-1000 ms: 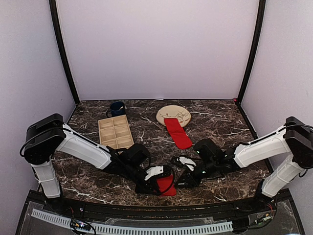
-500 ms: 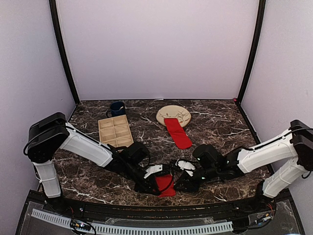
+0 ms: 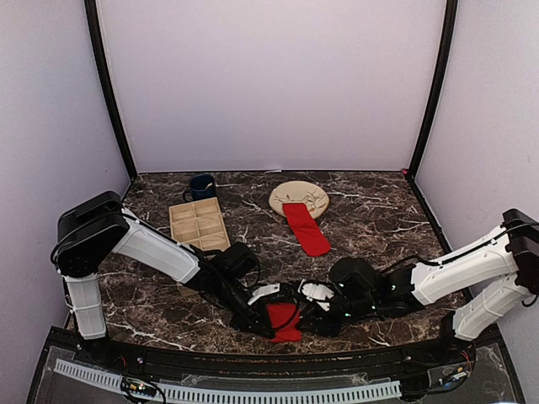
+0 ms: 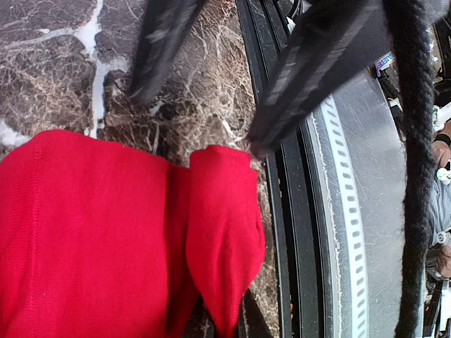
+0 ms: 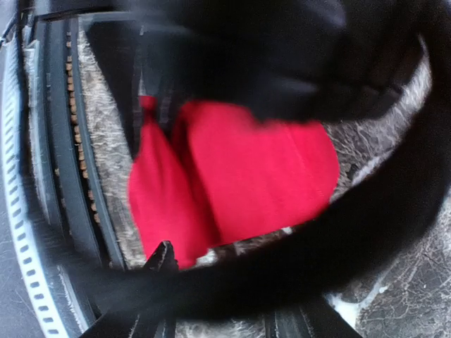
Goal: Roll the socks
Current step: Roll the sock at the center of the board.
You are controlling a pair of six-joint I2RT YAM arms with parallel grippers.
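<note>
On the table (image 3: 379, 210), the near sock (image 3: 280, 318) lies well in front of the plate (image 3: 312, 192), the other sock (image 3: 307, 231) overlapping it. The left gripper (image 3: 268, 326) pinches only a folded corner; the right gripper (image 3: 303, 313), jaws apart, sits alongside, so a nudge could undo the fold.
</note>
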